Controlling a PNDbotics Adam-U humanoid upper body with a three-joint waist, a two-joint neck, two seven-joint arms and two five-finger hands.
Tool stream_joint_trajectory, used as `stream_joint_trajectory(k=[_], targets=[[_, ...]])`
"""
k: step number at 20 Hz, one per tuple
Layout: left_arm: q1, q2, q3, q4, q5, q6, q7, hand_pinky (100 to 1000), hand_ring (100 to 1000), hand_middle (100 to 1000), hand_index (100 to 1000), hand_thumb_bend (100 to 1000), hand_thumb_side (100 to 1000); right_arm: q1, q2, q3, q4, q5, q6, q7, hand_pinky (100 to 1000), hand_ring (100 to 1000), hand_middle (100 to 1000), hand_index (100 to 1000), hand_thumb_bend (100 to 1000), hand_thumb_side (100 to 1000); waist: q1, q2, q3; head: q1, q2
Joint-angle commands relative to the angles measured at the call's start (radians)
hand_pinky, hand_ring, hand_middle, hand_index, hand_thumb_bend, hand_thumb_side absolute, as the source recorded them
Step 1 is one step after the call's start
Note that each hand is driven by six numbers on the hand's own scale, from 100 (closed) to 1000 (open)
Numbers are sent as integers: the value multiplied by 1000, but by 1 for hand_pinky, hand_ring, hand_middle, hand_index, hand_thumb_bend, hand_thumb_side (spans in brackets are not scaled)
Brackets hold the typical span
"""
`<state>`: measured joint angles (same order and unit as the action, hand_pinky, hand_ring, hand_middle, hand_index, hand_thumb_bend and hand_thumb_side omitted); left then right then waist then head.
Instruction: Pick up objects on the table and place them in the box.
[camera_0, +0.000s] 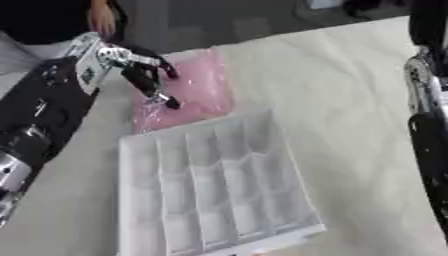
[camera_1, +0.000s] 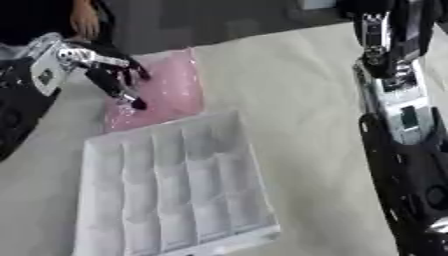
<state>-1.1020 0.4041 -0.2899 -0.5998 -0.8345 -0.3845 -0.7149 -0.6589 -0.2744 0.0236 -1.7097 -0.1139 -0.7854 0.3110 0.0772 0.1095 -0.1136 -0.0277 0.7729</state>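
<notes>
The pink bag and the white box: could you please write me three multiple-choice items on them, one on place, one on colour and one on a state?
1. Where does the bag lie relative to the box?
A. inside it
B. on the table beyond its far edge
C. under the right arm

2. What colour is the bag?
A. pink
B. green
C. black

3. What is the state of the box's compartments?
A. packed with objects
B. covered by a lid
C. nothing visible in them

Answers:
1 B: the bag rests on the table just past the box's far rim, where the left hand reaches down over it.
2 A: it is a translucent pink.
3 C: the white dividers and the floors between them show bare, with no lid.
</notes>
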Motion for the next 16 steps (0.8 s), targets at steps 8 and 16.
stream_joint_trajectory(k=[8, 16], targets=[[-18, -4, 33, 14, -114, -144, -56, 649, 785, 898, 956, 715, 765, -8, -10, -8, -21, -7, -4, 8, 436, 643, 784, 666, 100, 644, -7, -18, 1, -13, -3], [-11, -46, 50, 32, -198, -131, 9, 700, 839, 910, 983, 758, 788, -9, -4, -9, -20, -10, -2, 13, 434, 641, 784, 665, 100, 643, -10, -16, -2, -11, -3]])
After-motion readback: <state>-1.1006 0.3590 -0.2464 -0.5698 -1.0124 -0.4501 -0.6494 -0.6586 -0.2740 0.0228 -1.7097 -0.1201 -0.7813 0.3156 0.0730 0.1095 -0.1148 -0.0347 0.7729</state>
